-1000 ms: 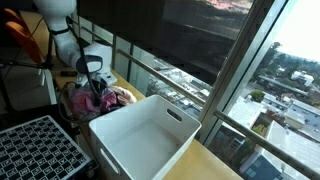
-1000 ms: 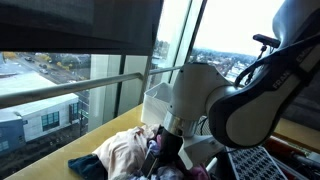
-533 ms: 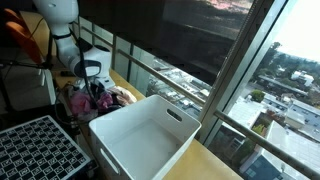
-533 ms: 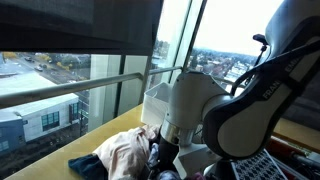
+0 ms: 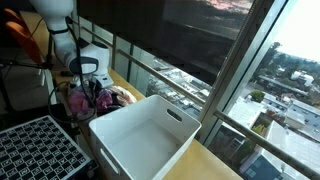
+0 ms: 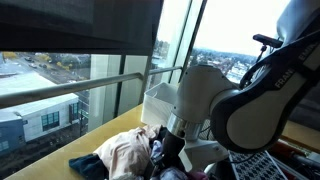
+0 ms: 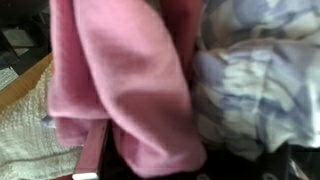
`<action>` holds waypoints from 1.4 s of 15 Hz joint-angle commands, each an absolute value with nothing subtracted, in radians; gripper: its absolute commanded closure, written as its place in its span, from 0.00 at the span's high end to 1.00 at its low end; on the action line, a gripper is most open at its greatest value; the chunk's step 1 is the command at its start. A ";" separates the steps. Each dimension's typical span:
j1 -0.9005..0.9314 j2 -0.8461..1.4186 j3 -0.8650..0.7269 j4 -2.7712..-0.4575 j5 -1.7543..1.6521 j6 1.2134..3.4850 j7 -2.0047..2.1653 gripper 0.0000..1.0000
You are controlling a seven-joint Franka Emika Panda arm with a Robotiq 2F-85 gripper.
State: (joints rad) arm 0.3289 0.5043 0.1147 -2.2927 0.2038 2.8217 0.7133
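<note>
The gripper [image 5: 97,93] is lowered into the pile of clothes [image 5: 112,99], which in an exterior view lies at about 10 o'clock from the white bin [image 5: 112,150], close against the bin's far corner. The black grid tray [image 5: 35,150] sits at 8 o'clock from the bin, just below the pile in that view. In both exterior views the fingertips are sunk in fabric and the wrist housing covers them. In the wrist view the pink cloth [image 7: 130,80] fills the centre of the picture, hanging in a broad fold from 12 o'clock down to 6 o'clock directly in front of the camera, so the gripper is in contact with it. A narrow dark bar at 7 o'clock may be one finger, but the picture is too blurred to confirm this. It cannot be told whether the fingers stand wide, narrow or clamped on the pink cloth. A blue-and-white cloth [image 7: 255,80] lies at 3 o'clock of the pink cloth and touches it. A pale towel [image 7: 25,135] lies at 8 o'clock, partly under the pink fold. In an exterior view the gripper [image 6: 160,160] stands at 3 o'clock of a cream garment [image 6: 122,150], with a dark blue cloth [image 6: 85,165] at the garment's 8 o'clock. The window [image 6: 60,70] runs behind the pile at 12 o'clock.
</note>
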 commanded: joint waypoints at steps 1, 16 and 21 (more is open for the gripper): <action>0.324 0.409 0.124 -2.372 0.247 2.846 0.715 0.07; 0.246 -0.085 0.066 -2.520 0.108 2.747 0.869 0.07; 0.108 -0.351 0.088 -2.556 0.098 2.627 0.874 0.07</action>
State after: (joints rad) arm 0.1786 -0.1726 0.0709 -2.5141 0.1092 2.7065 0.8547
